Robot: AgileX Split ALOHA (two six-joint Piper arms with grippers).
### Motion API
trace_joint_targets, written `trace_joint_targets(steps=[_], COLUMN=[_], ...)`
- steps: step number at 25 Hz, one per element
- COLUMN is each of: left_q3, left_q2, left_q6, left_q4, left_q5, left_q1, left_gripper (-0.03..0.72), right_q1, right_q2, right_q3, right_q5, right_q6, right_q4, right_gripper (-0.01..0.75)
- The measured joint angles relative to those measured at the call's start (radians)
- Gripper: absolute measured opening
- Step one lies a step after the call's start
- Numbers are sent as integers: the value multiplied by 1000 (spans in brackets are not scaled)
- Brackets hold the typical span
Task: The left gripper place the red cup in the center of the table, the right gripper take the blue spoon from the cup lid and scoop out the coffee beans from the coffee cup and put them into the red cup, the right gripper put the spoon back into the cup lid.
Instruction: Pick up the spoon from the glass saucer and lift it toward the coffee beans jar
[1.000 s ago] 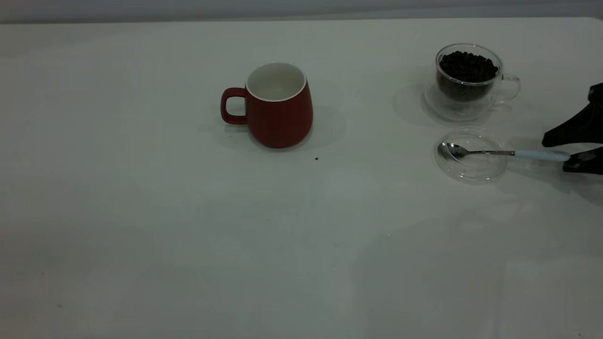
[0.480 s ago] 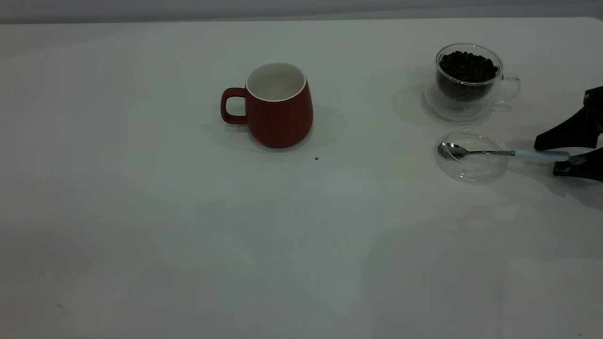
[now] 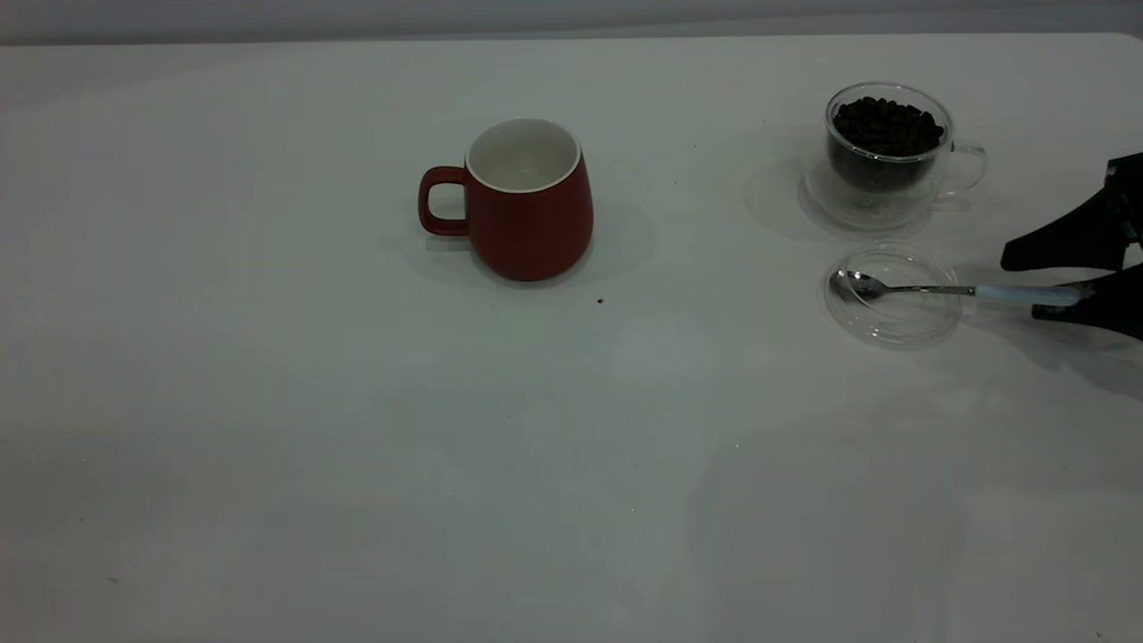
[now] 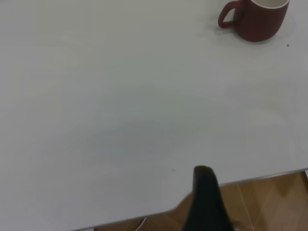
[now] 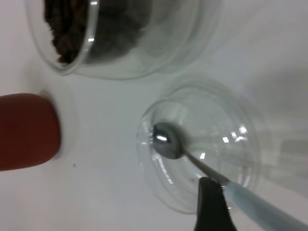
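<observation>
Left hand (image 4: 204, 202) parked off table edge, one dark finger showing, spread or not: cannot tell. Red cup (image 3: 527, 201) upright near table (image 3: 268, 402) centre, handle toward 9 o'clock, empty. Coffee cup (image 3: 886, 147) with coffee beans (image 3: 888, 125) at far right; cup lid (image 3: 893, 295) just at its 6 o'clock. Blue spoon (image 3: 960, 290) lies 9-to-3 across lid, bowl inside, handle end toward me. Right hand (image 3: 1018, 286) spread, fingers straddling pale handle, not yet pinching. Right wrist view shows finger (image 5: 211, 207) beside pale handle.
</observation>
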Motion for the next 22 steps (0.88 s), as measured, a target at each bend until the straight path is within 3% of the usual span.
trace_joint_targets(steps=[22], left_q3=[0], left_q2=[0], left_q6=[0], left_q4=[0], left_q5=[0], left_q1=[0], left_gripper=[587], right_q1=[0], right_q2=[30], right_q3=[0], right_q5=[25], right_q6=[-3], right_q4=[-30], right_gripper=[503])
